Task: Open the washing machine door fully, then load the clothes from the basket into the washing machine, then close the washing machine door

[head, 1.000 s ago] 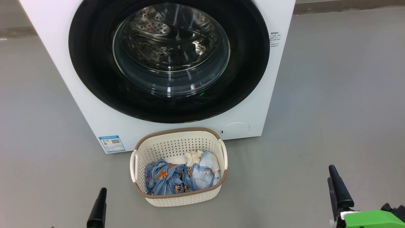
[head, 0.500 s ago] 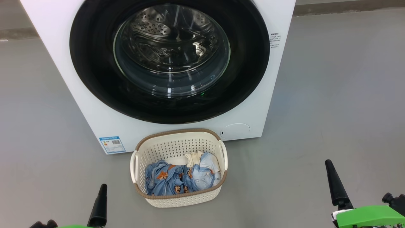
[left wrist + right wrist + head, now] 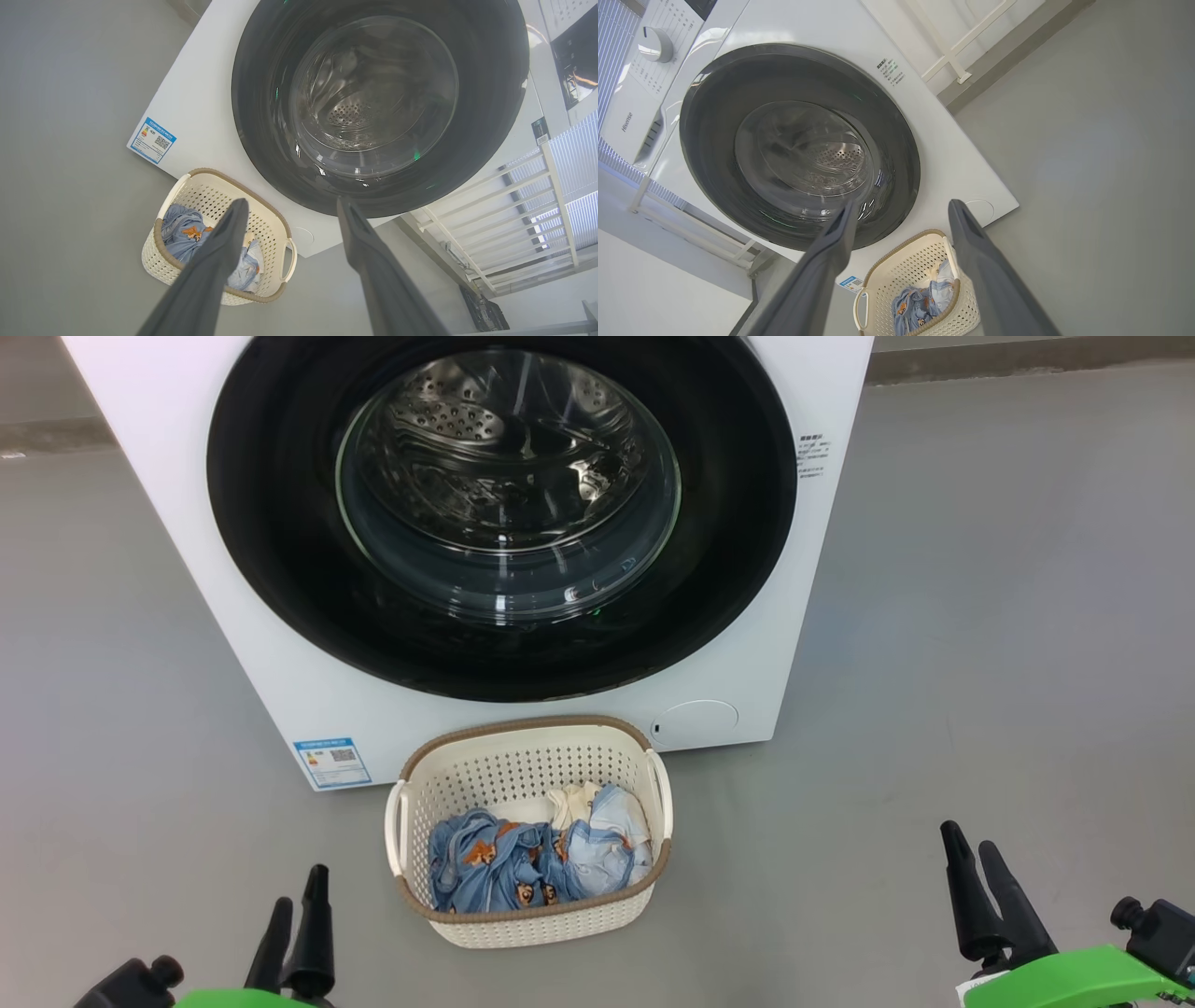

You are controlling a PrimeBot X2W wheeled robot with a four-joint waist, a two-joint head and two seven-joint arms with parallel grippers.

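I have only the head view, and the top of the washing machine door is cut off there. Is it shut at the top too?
Observer: Yes, the right wrist view shows the whole washing machine door lying flush on the front.
Operator: What is above it?
Observer: A control panel with a round dial.
Operator: And beside the machine?
Observer: A white rail frame, seen from the left wrist.
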